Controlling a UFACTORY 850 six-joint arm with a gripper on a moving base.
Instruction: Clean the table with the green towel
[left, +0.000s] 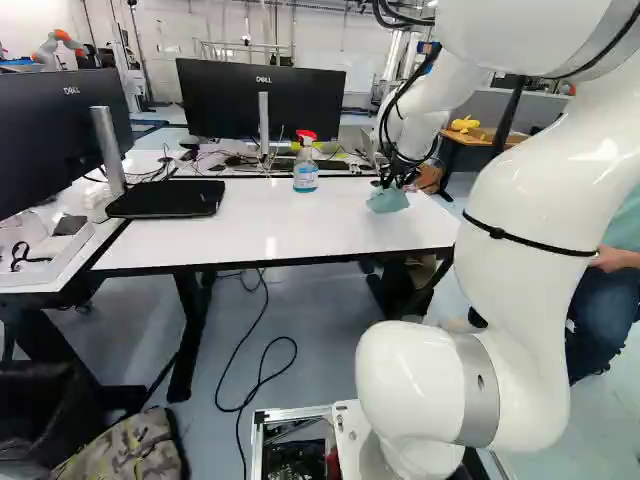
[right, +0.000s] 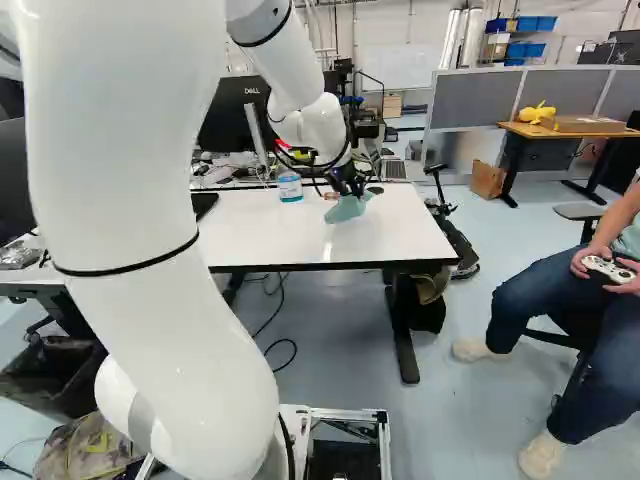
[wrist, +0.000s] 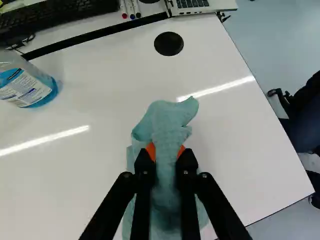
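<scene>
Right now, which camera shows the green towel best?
The wrist view: it shows the towel up close, its folds clear, pinched in the gripper. Both base views show only a small bundle over the table.

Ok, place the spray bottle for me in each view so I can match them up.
Left base view: the spray bottle stands near the middle, left of the green towel.
Right base view: just left of the middle, again left of the towel.
Wrist view: partly cut off, near the dark keyboard.
Shared landmark: the towel, gripped between the fingers.
</scene>
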